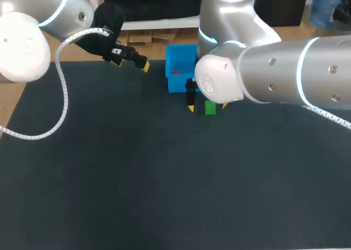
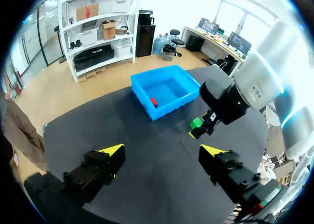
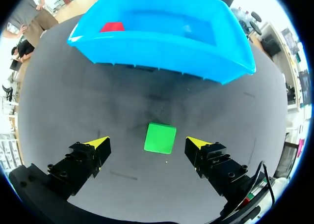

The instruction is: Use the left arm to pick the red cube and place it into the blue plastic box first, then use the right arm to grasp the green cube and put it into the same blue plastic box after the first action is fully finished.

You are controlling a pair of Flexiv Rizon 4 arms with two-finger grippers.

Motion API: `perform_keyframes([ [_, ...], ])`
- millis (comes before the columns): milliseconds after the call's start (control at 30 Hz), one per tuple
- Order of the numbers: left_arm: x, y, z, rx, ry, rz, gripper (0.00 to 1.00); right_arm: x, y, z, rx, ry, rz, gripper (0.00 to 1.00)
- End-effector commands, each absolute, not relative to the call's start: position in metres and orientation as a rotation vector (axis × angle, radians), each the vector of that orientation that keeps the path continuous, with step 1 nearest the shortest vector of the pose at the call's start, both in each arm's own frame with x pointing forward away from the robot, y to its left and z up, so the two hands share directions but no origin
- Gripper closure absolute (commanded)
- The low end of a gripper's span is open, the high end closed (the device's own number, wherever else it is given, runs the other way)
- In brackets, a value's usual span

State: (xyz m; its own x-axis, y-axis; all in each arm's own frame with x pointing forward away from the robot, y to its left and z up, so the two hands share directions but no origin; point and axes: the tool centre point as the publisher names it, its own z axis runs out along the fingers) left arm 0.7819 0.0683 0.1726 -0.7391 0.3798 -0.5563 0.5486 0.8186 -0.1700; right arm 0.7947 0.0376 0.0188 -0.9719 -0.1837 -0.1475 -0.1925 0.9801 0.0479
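The red cube (image 3: 112, 27) lies inside the blue plastic box (image 3: 162, 49), near one corner; the same red cube (image 2: 153, 102) and box (image 2: 147, 105) show in the left wrist view, and the head view shows the red cube (image 1: 175, 72) in the box (image 1: 181, 58). The green cube (image 3: 160, 138) sits on the black table between the open fingers of my right gripper (image 3: 148, 143), untouched. In the head view the green cube (image 1: 210, 107) is just in front of the box, under my right gripper (image 1: 207, 106). My left gripper (image 1: 131, 64) hangs open and empty, left of the box.
The black mat (image 1: 137, 168) covers the table, with wide bare room in front and to the left. My right arm's big silver links (image 1: 274, 69) reach over the table's right half and hide part of the box.
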Motion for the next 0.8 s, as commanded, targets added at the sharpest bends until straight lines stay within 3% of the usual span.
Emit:
perform_keyframes([
  [33,0.782,0.07,0.172,0.689,2.484,-0.451,0.0,0.8,0.04,0.016,-0.286,2.99,0.082,0.0],
  [800,0.782,0.07,0.172,0.689,2.484,-0.451,0.0,0.804,0.038,0.005,-0.238,3.008,0.069,0.0],
])
